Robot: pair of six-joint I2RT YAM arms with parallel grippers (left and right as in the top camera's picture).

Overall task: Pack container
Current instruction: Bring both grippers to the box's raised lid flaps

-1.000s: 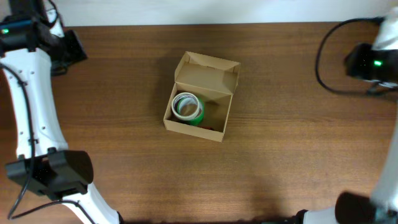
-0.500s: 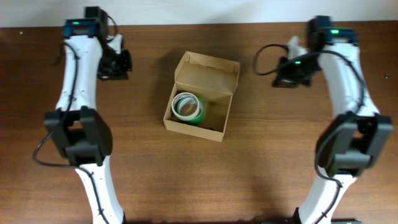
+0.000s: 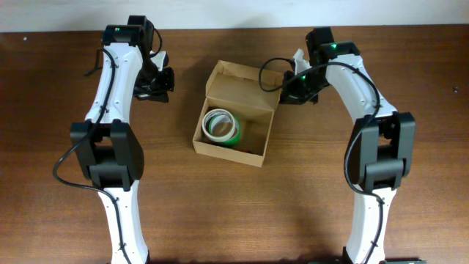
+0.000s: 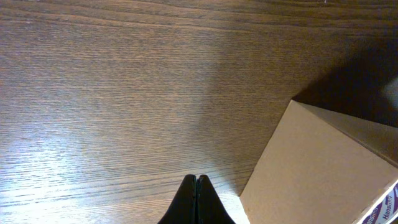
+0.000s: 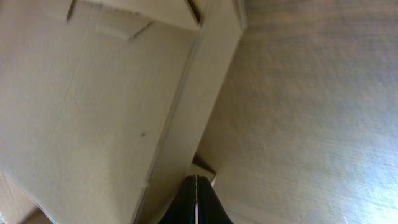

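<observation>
One container (image 3: 242, 94), lid open, sits at your frame's centre, tape rolls (image 3: 221, 126) inside.
Left gripper (image 3: 163, 80) upper left, right gripper (image 3: 285, 87) upper right: fingers pressed together, empty.

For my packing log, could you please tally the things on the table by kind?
Cardboard box: 1
Tape rolls: 2, a white roll on a green roll, it seems
Robot arms: 2, the left arm and the right arm
Total: 5
</observation>
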